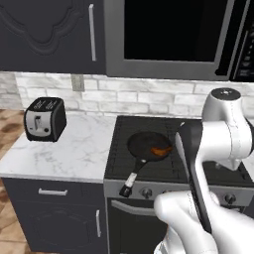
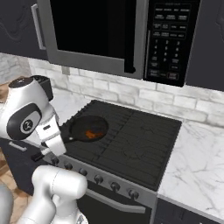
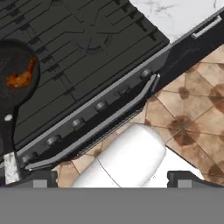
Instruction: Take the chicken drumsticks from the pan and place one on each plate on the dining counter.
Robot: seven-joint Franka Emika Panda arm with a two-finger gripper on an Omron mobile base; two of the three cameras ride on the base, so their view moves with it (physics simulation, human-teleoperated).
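Glowing reddish-brown drumstick (image 3: pixel 21 77), seemingly just one, in pan (image 3: pixel 11 94)

The round matt black metal pan (image 1: pixel 149 145) has a handle turning silvery near its end. The white grey-veined marble bench (image 1: pixel 69 144) looks smooth and polished. The black-and-chrome toaster (image 1: pixel 44 119) shines faintly. The stove's dark grates (image 2: pixel 131 144) look matt and ribbed.

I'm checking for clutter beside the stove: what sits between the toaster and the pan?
Nothing: in the left base view, bare marble worktop and stove grate separate the toaster from the pan.
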